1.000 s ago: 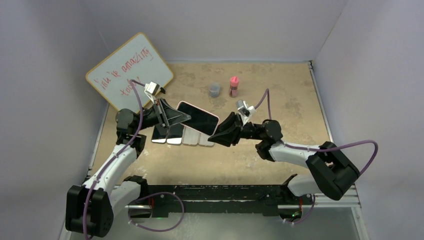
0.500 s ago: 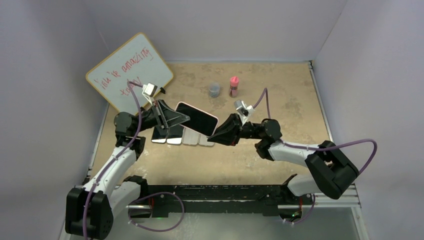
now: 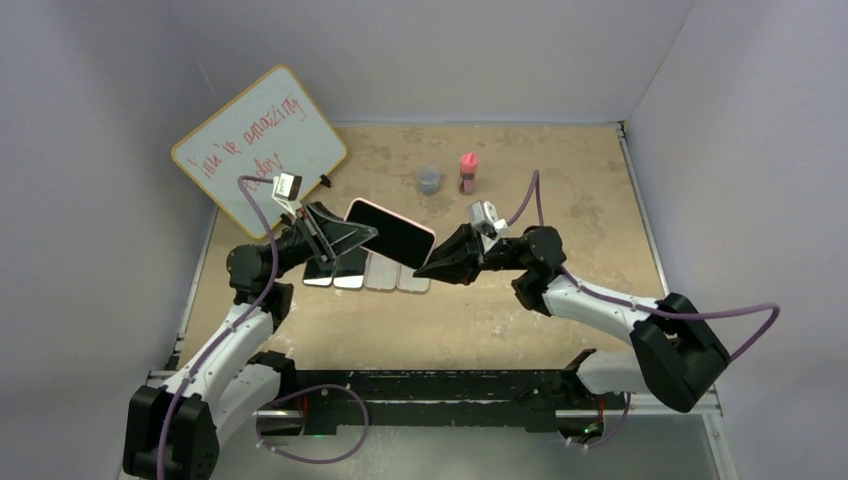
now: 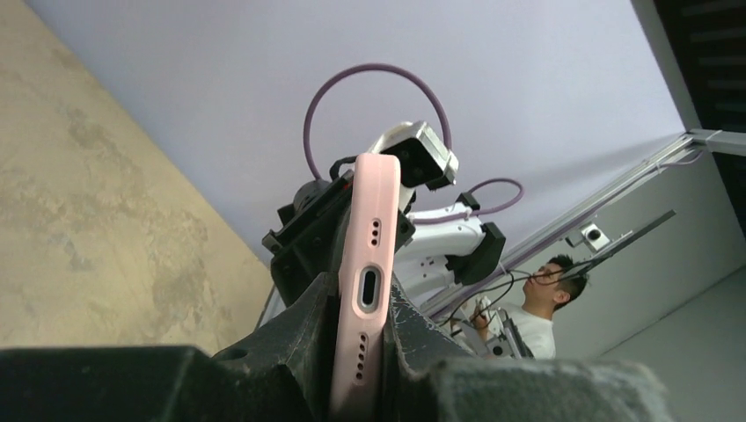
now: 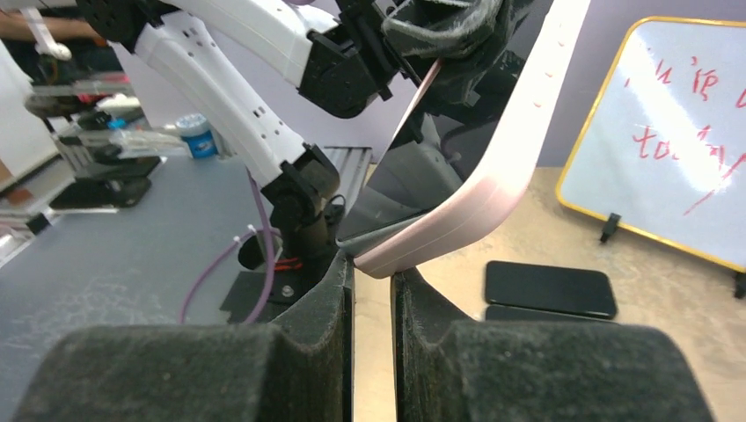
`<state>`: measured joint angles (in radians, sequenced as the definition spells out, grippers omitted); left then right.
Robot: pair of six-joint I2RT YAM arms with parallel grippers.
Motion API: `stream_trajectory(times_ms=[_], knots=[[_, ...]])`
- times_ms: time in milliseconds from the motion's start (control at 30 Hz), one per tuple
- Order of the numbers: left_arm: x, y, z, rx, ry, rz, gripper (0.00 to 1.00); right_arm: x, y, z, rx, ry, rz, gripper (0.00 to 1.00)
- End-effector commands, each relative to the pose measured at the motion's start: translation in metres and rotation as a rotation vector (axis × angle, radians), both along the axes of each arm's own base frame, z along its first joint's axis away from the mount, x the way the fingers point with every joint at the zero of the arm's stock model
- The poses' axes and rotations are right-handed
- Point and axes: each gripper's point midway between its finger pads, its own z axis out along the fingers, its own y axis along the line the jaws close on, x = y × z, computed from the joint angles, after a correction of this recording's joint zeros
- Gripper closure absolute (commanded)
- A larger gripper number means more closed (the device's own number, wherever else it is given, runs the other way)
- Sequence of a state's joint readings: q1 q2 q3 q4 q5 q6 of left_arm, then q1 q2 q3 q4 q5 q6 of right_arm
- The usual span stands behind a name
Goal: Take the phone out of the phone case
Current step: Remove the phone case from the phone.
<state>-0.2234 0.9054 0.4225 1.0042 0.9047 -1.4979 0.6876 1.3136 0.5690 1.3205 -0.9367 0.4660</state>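
- The left arm [image 3: 235, 320] and the right arm [image 3: 600, 300] rise from the near edge of the tan surface [image 3: 560, 200]. They lean inward and meet over its middle.
- The right claw [image 3: 424, 269] is almost closed. It pinches the near right corner of the pink phone case [image 4: 368, 237].
- In the right wrist view that corner is wedged at the tips of the padded fingers [image 5: 308, 299], with only a narrow slit between them. Whether the case lip is parted from the phone there I cannot tell.
- The left claw [image 3: 362, 236] is clamped narrowly on the opposite short end of the case. In the left wrist view the charging port [image 4: 369, 287] and the speaker holes show between its fingers.
- The phone [image 3: 392, 232] sits inside the case with its dark screen turned upward. It is tilted and held off the surface between the two claws.
- Under it, a row of phones [image 3: 365, 273] lies flat on the surface: two dark ones on the left and two paler ones on the right.
- Farther back a grey cup [image 3: 430, 180] and a pink bottle [image 3: 467, 172] stand upright, just beside each other and not touching.
- At the far left a yellow-framed whiteboard [image 3: 255, 140] with red handwriting leans toward the wall.
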Motion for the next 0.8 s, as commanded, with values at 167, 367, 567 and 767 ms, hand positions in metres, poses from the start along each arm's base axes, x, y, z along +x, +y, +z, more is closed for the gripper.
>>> stream_trajectory(times_ms=[167, 367, 567, 767], knots=[[-0.056, -0.028, -0.003, 0.029, -0.010, -0.263, 1.00, 0.074, 0.014, 0.041, 0.007, -0.178, -0.316, 1.00], [-0.060, -0.028, 0.000, 0.030, -0.030, -0.275, 1.00, 0.101, 0.012, 0.034, -0.020, -0.104, -0.451, 1.00], [-0.060, -0.028, -0.009, 0.046, -0.042, -0.272, 1.00, 0.113, 0.009, 0.029, -0.045, 0.036, -0.510, 1.00], [-0.062, -0.028, -0.012, 0.050, -0.090, -0.272, 1.00, 0.116, 0.002, 0.023, -0.013, 0.266, -0.486, 1.00]])
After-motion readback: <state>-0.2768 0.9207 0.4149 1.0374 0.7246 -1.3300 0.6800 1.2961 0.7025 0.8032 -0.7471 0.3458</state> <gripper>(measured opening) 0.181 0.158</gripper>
